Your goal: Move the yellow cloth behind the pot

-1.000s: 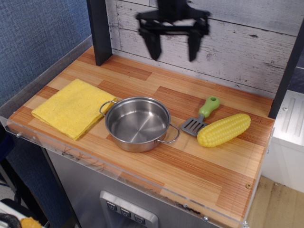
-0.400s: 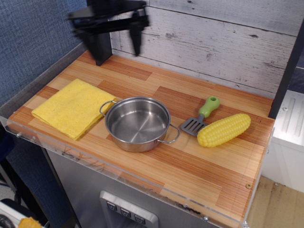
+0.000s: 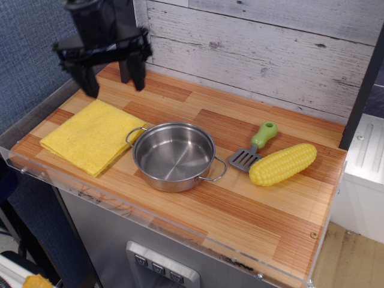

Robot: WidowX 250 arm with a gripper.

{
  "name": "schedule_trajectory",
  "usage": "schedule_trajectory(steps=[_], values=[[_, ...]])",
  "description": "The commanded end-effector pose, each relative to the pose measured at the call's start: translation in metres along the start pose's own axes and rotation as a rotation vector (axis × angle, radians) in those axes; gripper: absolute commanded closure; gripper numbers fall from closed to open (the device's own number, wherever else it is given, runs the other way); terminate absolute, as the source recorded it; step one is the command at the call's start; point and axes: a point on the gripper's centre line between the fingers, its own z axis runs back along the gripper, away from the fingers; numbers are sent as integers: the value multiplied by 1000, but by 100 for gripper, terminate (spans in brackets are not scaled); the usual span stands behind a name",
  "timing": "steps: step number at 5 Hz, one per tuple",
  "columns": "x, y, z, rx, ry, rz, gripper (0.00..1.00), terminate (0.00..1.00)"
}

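Observation:
The yellow cloth (image 3: 90, 135) lies flat and folded at the left end of the wooden counter. Just right of it stands the pot (image 3: 174, 156), a shallow shiny steel pan with two wire loop handles, empty. My black gripper (image 3: 114, 84) hangs open in the air above the cloth's far edge, its two fingers spread wide and pointing down. Nothing is between the fingers. It is up and left of the pot, touching neither thing.
A green-handled metal spatula (image 3: 254, 146) and a yellow corn cob (image 3: 282, 164) lie right of the pot. A dark post (image 3: 126, 42) stands at the back left against the grey plank wall (image 3: 270, 54). A clear lip edges the counter front (image 3: 180, 231).
The gripper has swung from high at the back centre to the left and come down, ending above the cloth's far edge. It stays open. Cloth, pot, spatula and corn have not moved.

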Motion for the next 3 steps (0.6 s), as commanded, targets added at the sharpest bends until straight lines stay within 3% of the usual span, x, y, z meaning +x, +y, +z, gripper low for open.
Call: schedule_trajectory(steps=[1, 3], values=[[18, 19, -30, 9, -9, 54, 0, 0], [23, 30, -59, 41, 46, 68, 0, 0]])
